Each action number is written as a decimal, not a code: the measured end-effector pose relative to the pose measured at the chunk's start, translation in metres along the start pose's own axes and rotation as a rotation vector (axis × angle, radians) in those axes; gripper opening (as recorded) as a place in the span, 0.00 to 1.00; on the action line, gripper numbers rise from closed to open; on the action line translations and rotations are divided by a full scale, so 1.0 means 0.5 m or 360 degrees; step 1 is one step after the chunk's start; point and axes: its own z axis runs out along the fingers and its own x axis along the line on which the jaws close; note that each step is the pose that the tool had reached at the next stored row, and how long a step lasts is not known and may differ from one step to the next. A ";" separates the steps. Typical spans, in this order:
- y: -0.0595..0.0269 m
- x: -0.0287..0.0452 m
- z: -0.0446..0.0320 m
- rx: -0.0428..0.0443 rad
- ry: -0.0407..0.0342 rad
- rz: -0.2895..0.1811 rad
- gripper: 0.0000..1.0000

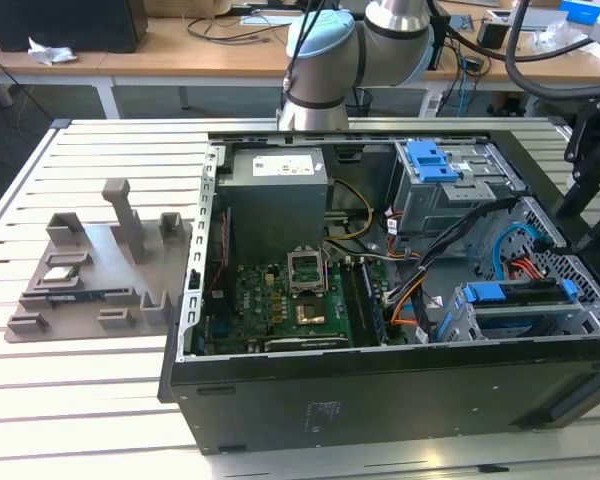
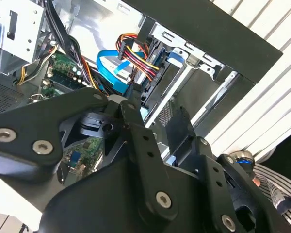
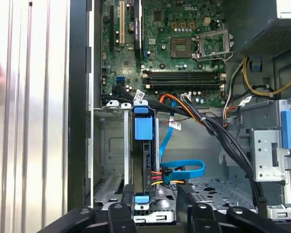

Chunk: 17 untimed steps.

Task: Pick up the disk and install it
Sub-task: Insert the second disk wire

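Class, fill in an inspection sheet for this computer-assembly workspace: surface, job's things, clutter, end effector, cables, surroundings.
Surface: slatted white table carrying an open computer case.
Job's things: disk with blue side rails stands on edge in the case's drive cage; red, yellow and black wires plugged in.
Clutter: grey holder on the exterior view's left.
End effector: black end effector hangs over the drive cage; open or shut cannot be told.
Cables: blue ribbon cable, orange and black wire bundles inside the case.
Surroundings: wooden desks behind, with cables.
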 end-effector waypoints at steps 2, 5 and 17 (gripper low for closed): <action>0.014 -0.001 0.024 0.0000 -0.0001 0.0000 0.48; 0.014 -0.003 0.036 0.0000 -0.0003 0.0000 0.48; 0.012 -0.007 0.050 0.0000 -0.0010 -0.0014 0.27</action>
